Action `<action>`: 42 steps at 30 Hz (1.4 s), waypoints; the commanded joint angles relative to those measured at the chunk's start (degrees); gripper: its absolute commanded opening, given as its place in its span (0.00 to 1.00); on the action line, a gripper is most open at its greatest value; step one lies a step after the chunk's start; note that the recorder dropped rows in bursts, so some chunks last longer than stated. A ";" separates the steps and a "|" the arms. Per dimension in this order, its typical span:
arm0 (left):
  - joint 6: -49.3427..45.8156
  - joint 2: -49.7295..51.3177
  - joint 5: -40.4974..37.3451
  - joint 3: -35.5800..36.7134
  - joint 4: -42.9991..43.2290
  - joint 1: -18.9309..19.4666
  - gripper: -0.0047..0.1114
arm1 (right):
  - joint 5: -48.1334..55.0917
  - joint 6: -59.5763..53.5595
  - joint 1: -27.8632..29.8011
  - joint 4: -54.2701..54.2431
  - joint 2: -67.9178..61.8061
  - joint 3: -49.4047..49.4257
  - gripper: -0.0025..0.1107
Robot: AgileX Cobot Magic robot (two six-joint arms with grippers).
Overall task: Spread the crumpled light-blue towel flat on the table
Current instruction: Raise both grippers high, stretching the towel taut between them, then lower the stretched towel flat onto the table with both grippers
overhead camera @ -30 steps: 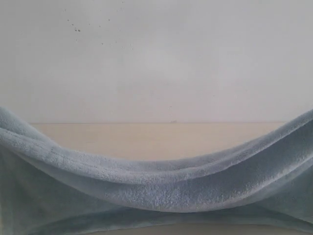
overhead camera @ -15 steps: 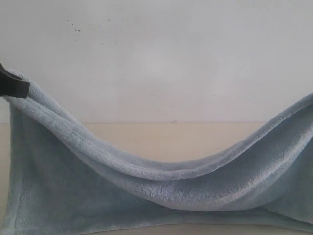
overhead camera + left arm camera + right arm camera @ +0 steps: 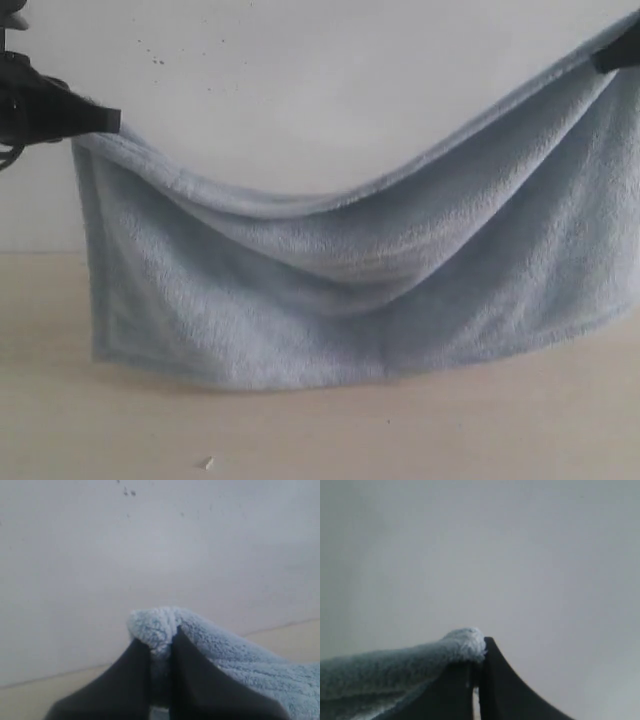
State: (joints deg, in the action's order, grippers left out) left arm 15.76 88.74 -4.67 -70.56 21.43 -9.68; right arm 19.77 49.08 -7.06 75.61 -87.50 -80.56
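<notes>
Left gripper (image 3: 108, 122), reaching in level from the left edge, is pinched tight on one upper corner of the light-blue towel (image 3: 330, 290). Right gripper (image 3: 612, 55), higher at the far right, is clamped on the opposite corner. The towel hangs between them with its top hem sagging in the middle. Its lower edge is at the beige table (image 3: 450, 430), touching or just clear, I cannot tell. A white-grey wall (image 3: 300, 80) stands behind.
</notes>
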 commanded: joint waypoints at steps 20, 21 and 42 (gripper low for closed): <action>-9.84 -2.62 -27.95 8.21 -8.00 0.34 0.07 | 15.20 -4.57 1.92 -16.89 -1.09 17.24 0.02; -9.96 -2.76 -28.38 8.21 -9.01 0.34 0.07 | 15.67 -6.68 1.92 -19.45 -1.09 17.48 0.02; -17.52 -3.69 -56.66 8.30 -17.60 0.34 0.55 | 28.93 -39.05 1.92 -56.37 -1.09 21.19 0.02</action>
State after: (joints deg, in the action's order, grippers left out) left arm -2.68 85.67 -57.45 -62.47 4.52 -9.35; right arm 46.23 12.41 -5.38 21.86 -88.92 -59.41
